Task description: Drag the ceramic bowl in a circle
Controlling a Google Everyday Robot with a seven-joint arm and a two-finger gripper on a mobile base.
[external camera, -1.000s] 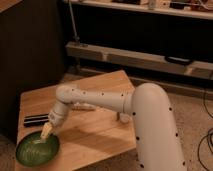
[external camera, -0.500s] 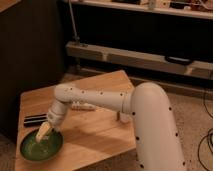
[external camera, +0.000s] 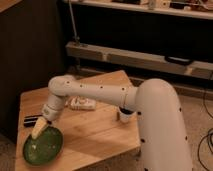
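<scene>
The ceramic bowl (external camera: 43, 147) is a wide, shallow, glossy green dish at the front left corner of the wooden table (external camera: 95, 132). My gripper (external camera: 39, 130) reaches down from the white arm and hangs above the bowl's far rim, its pale fingers clear of the bowl. The arm stretches from the robot body at the right across the table to the left.
A small white packet (external camera: 81, 104) lies mid-table behind the arm. A dark flat object (external camera: 31, 120) lies at the table's left edge. A small cup (external camera: 124, 116) stands near the robot body. A dark shelf unit stands behind the table.
The bowl has stayed in about the same place, and the gripper has moved up.
</scene>
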